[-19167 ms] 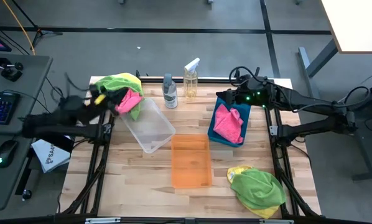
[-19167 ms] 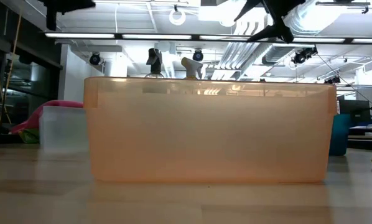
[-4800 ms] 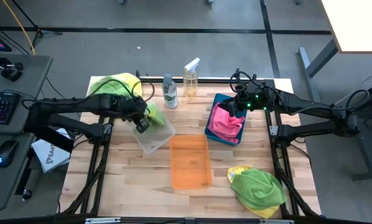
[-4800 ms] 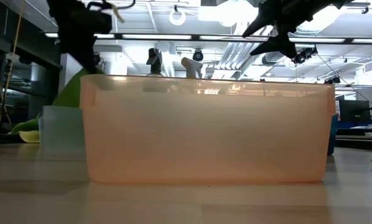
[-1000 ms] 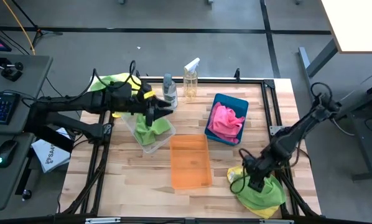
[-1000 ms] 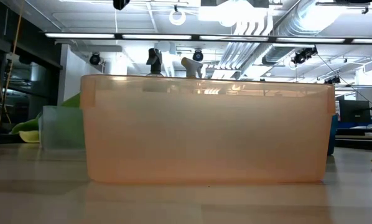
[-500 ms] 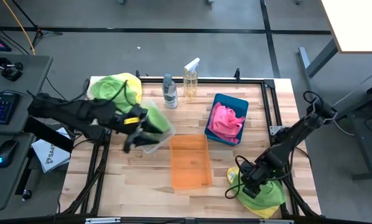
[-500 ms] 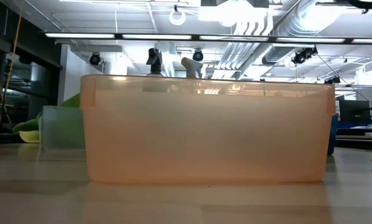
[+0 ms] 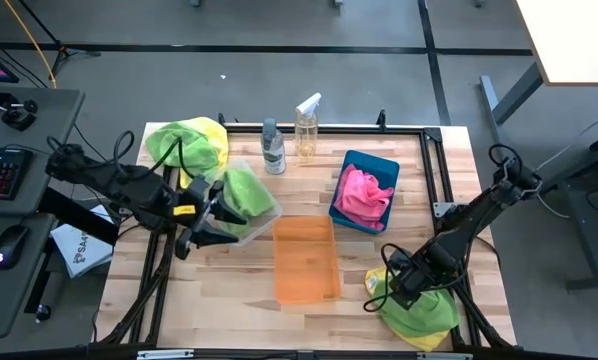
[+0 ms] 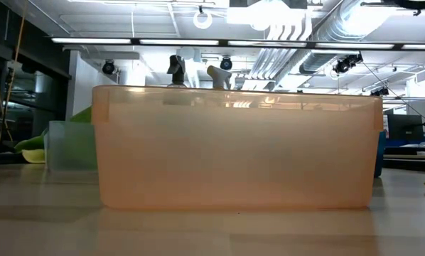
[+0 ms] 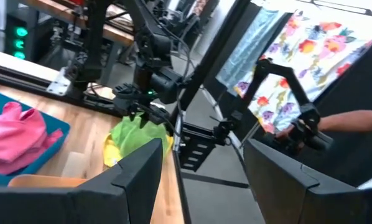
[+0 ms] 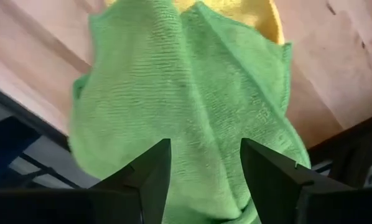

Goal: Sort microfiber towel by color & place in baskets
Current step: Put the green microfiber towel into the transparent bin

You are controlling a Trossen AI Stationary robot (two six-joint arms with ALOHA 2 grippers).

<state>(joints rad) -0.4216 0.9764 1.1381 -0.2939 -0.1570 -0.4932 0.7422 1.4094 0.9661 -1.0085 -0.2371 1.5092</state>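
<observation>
Left arm is reaching in from 9 o'clock, its left gripper (image 9: 201,228) hanging left of table centre, dark fingers (image 11: 134,180) spread apart. Right arm is angling down from 3 o'clock toward 5 o'clock; right gripper (image 9: 391,290) is pointing downward, fingers (image 12: 142,175) parted.

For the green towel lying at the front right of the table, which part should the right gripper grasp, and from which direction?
Probably from straight above. The green towel lies spread over a yellow towel near the table edge, and the right gripper hangs open over it. Pinching a raised fold near the cloth's middle, away from the yellow edge that peeks out, should lift the green one alone.
</observation>
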